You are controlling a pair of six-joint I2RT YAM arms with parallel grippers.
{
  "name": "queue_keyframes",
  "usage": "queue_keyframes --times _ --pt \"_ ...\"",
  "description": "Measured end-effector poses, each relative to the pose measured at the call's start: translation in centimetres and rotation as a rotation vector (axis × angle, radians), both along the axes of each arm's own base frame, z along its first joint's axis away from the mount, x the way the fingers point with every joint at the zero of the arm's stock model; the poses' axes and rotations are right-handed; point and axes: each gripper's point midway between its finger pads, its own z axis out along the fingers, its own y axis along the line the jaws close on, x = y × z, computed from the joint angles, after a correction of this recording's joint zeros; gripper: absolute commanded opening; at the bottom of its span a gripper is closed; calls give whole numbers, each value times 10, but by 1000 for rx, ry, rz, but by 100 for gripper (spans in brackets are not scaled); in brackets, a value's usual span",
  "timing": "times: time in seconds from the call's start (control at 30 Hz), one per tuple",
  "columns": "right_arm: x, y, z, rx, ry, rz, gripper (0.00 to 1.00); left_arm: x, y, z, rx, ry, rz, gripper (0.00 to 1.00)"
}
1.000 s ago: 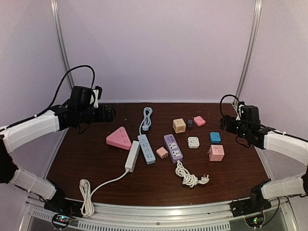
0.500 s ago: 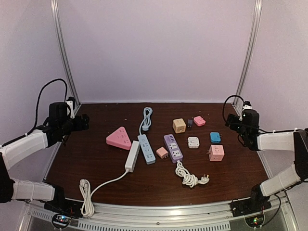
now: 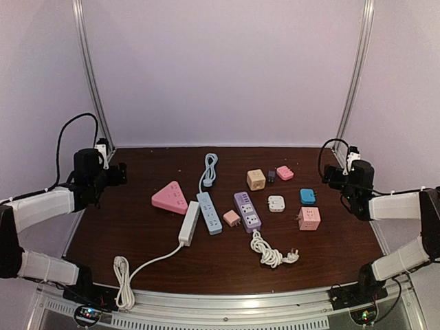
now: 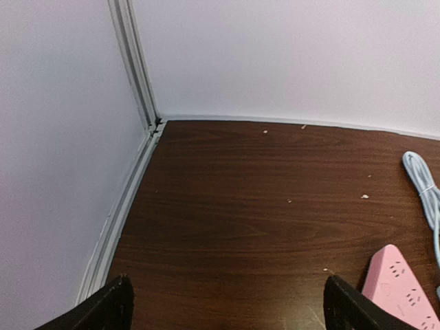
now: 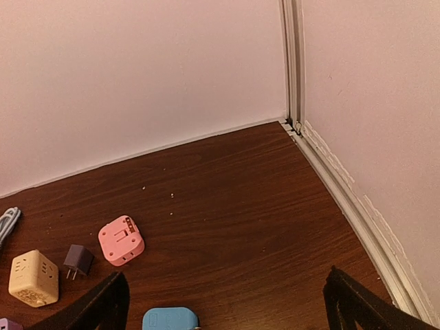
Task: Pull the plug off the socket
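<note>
A dark brown wooden desk carries a scatter of power strips and adapters, and both arms hang back at its outer edges. The left gripper hovers over the far left corner, its black fingers spread wide in the left wrist view with nothing between them. The right gripper is above the far right edge, equally wide open and empty. The small pink plug adapter lies near the middle of the desk, between the light blue power strip and the purple power strip, right against the purple one. Whether its pins are seated cannot be told. Both grippers are well apart from it. To the left lie a pink triangular power strip and a slim white power strip, whose cord runs to the near edge. To the right are a beige cube socket, a small dark charger, a pink square adapter, a white square adapter, a blue adapter and a pink cube socket.
</note>
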Motion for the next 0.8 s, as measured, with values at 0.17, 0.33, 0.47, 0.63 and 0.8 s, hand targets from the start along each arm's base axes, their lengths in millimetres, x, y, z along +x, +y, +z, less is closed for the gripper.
queue_keyframes --times 0.17,0.33,0.47,0.63,0.8 --pt "4 -23 4 -4 -41 -68 100 3 34 -29 80 29 118 98" --pt "12 -38 5 -58 -46 -121 100 5 58 -48 122 13 198 98" --pt "14 -56 6 -67 -54 -166 100 4 65 -50 144 -29 224 98" --pt "13 -63 13 -85 -77 -177 100 -8 78 -63 141 -84 270 98" --pt "-7 -63 18 -119 -104 -175 100 -14 78 -77 149 -74 262 98"
